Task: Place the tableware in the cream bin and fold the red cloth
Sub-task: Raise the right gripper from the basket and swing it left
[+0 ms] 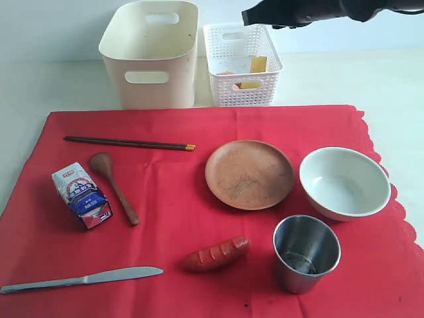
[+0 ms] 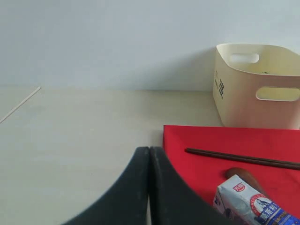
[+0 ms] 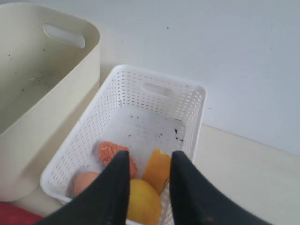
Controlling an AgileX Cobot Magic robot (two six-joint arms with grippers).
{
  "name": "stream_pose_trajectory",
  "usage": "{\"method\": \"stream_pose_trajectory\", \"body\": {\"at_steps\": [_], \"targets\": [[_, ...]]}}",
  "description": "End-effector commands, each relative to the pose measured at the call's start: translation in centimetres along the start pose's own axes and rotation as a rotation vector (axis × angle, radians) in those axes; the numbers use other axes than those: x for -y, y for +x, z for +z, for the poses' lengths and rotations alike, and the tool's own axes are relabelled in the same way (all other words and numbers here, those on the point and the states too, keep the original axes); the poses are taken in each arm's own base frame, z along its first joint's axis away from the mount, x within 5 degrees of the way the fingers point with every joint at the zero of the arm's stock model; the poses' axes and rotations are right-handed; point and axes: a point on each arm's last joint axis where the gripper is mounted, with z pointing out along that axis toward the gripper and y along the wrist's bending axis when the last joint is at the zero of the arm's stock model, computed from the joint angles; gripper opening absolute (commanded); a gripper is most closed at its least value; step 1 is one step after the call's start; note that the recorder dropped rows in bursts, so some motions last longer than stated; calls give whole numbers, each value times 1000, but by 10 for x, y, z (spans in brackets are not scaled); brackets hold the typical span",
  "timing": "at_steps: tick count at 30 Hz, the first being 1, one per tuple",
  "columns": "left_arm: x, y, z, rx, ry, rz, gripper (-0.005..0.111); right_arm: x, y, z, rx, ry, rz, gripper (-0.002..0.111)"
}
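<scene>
With the right pincer point(image 3: 150, 161), parted and empty, poised over the white lattice basket point(image 1: 245, 93), the white bowl point(image 1: 344, 182) and steel cup point(image 1: 306, 252) are found by the red cloth point(image 1: 172, 218)'s right edge, the dark chopsticks point(image 1: 129, 142), laid along its far edge, nearer the closed left pincer point(image 2: 149, 150); the cloth's near edge is cut off.
</scene>
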Motion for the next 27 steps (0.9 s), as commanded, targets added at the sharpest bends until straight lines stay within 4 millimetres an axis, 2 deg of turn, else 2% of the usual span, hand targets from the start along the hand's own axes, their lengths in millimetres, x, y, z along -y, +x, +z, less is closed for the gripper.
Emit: {"method": "stream_pose_trajectory", "body": {"at_steps": [1,4,10,13,21,27], "targets": [[0,-1,0,8,-2,-1,0,3,0,-5,-48,13,-35,9],[0,-1,0,8,-2,-1,0,3,2,-5,-66,15,-39,0],[0,-1,0,8,-2,-1,0,4,5,-8,-123,22,-31,0],[0,-1,0,8,-2,-1,0,-2,4,-15,-161,14,-28,0],[0,-1,0,8,-2,-1,0,-57,-17,-55,-150,-90,-123,0],[0,-1,0,8,-2,-1,0,-95,-14,-70,-195,-162,-181,0]]}}
